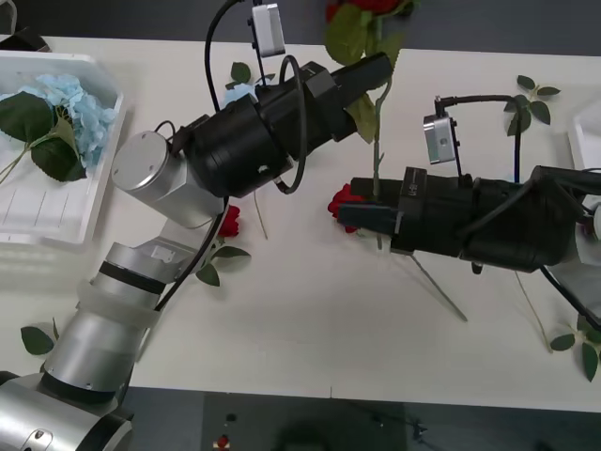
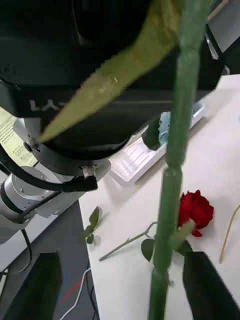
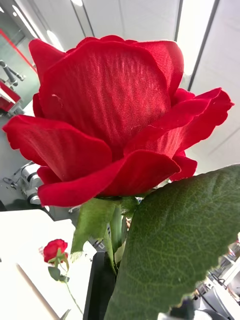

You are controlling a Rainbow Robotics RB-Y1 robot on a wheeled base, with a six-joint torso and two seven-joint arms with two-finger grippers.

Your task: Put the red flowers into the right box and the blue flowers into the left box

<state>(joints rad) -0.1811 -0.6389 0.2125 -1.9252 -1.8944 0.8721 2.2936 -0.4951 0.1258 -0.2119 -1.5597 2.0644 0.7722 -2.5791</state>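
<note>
I see the left gripper [image 1: 380, 64], upper centre of frame, closed on a red rose [image 3: 107, 120] just under the bloom. Its stem [image 1: 377, 150] runs straight down-frame into my right gripper [image 1: 364, 214], fingers spread either side, not yet clamped. Bloom points up-frame; the right box [image 1: 584, 132] lies at the right edge.

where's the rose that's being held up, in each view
Front view: the raised rose has its bloom at the top edge, held by the left hand; its stem hangs down to the right hand.
Right wrist view: its green stem passes between the open fingers.
Left wrist view: its bloom, close to the camera.
Shared landmark: the white tray, in the front and right wrist views.
</note>
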